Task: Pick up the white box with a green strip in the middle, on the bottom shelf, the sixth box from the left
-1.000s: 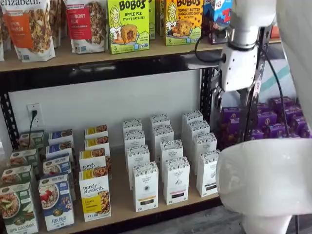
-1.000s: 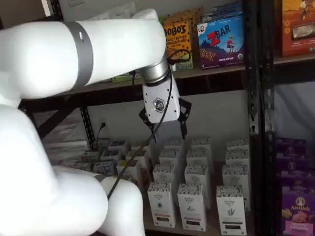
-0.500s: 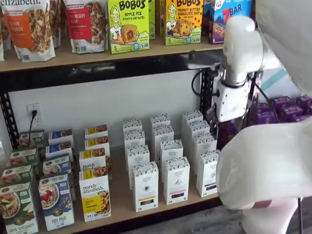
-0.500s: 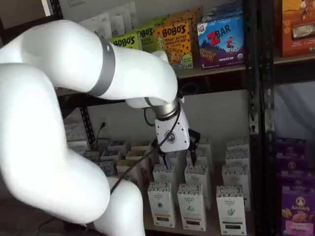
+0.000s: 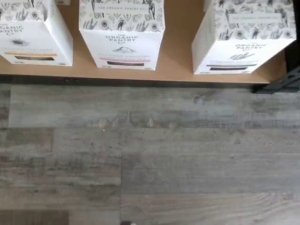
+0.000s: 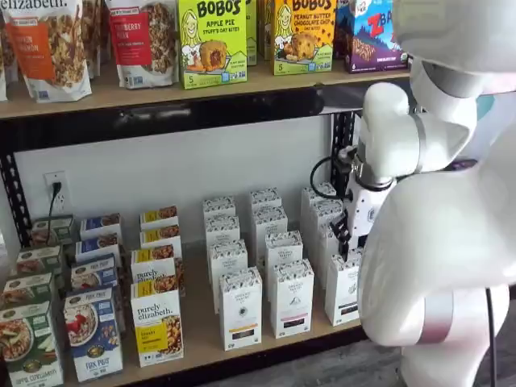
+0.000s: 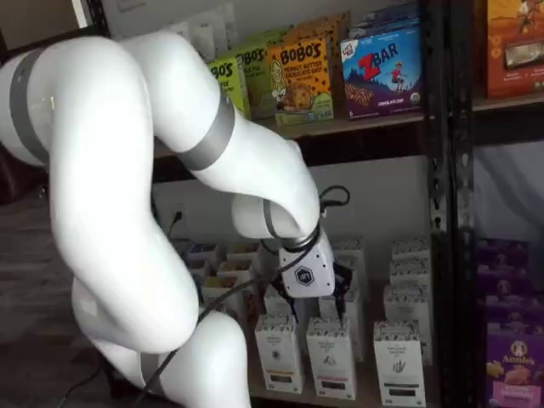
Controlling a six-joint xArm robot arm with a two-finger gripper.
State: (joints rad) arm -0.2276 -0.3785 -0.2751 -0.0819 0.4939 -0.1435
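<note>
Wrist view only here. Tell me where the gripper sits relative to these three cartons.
Observer: In a shelf view the gripper hangs just above the white cartons, open, with nothing in it.
Operator: Report what stands behind the white box with the dark strip.
Observer: More cartons like it, lined up toward the back of the bottom shelf.
Operator: Say what lies past that end of the shelf.
Observer: A black rack post, then purple boxes.

White box (image 7: 399, 364) (black-patterned top band, dark strip on front) stands upright at the front right of the bottom shelf (image 6: 201, 330), rightmost in its row.
</note>
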